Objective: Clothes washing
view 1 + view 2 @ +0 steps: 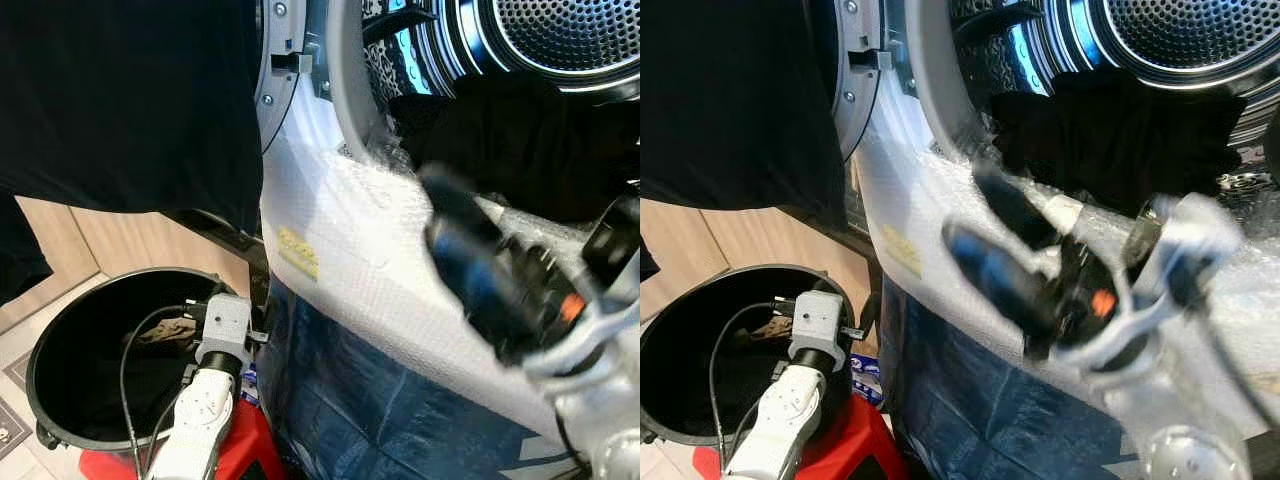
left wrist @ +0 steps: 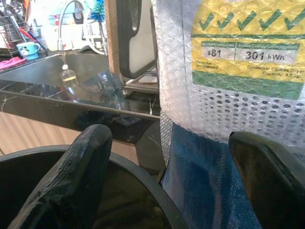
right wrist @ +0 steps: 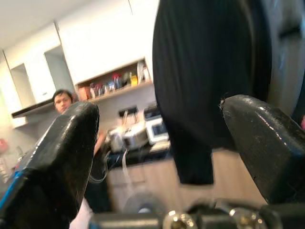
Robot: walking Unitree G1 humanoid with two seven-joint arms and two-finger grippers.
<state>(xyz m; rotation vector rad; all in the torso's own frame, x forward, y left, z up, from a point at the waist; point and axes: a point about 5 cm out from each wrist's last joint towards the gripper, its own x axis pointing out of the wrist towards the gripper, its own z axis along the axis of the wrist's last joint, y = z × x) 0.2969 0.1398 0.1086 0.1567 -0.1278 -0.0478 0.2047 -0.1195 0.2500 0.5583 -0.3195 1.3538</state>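
Observation:
The drum [image 1: 570,35] of the machine is open at the upper right, and dark clothes [image 1: 1110,140] lie in its mouth. A black garment [image 1: 130,100] hangs over the open door at the upper left, also seen as a black garment [image 3: 205,86] in the right wrist view. My right gripper [image 1: 975,225] is blurred in front of the bubble-wrapped machine front, below the drum mouth, open and empty. My left gripper [image 2: 167,181] is open and empty at the rim of a black basket [image 1: 40,350]. A brownish cloth [image 1: 165,335] lies inside the basket.
The machine front is wrapped in bubble wrap [image 1: 340,230] with blue sheeting [image 1: 350,400] below it and an energy label [image 2: 248,47]. A red stool [image 1: 240,440] stands beside the basket. A dark kitchen counter [image 2: 57,86] lies behind. A person [image 3: 62,100] stands far off.

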